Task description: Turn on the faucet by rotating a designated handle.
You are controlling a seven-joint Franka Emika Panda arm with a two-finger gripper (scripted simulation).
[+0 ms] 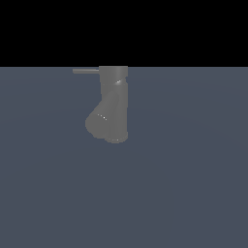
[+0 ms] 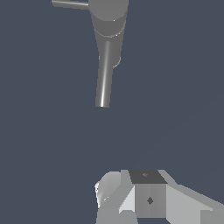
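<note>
Faucet [image 1: 114,104] alone, handle [image 1: 86,70] beyond the spout; jaws apart from it, state unclear.

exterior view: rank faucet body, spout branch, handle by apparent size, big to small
1. Faucet upright body: largest, tall thick cylinder.
2. Spout branch: shorter stub angling off toward the exterior view's left.
3. Handle: smallest, thin rod at the top.
The gripper does not appear in this view.

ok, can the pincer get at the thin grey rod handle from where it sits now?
Probably not straight across. In the wrist view the white pincer is well clear of the dull grey cylindrical faucet, but the faucet's spout juts out between it and the thin grey rod handle. Whether the pincer is open is unclear.
</note>
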